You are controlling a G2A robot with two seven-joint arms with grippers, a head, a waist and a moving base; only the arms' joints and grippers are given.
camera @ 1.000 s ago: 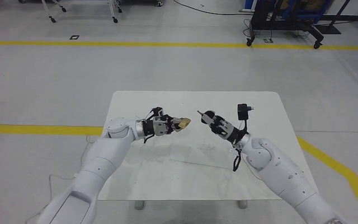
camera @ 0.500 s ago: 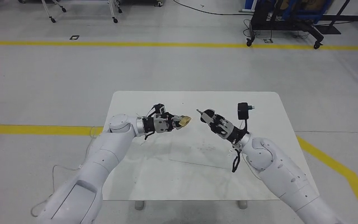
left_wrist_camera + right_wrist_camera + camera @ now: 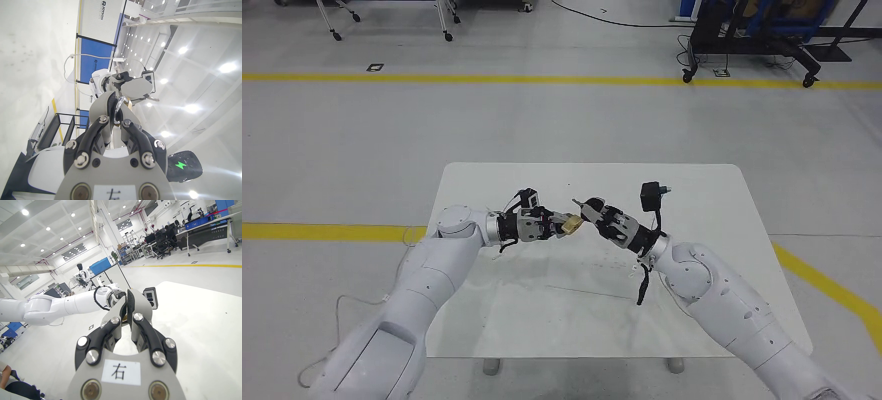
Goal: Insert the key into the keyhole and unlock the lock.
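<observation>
Above the bench point(image 3: 697, 300), the left gripper point(image 3: 556, 224) clamps the brass padlock point(image 3: 570, 225) by its shackle. The right gripper point(image 3: 593, 211) pinches the key point(image 3: 153, 98), its tip clear of the padlock. Slight misalignment could jam the key or twist it loose.

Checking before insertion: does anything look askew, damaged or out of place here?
Nothing stands out. The left gripper is shut on the lock, the right gripper on the key, both above the table. Whether the key lines up with the lock cannot be told.
</observation>
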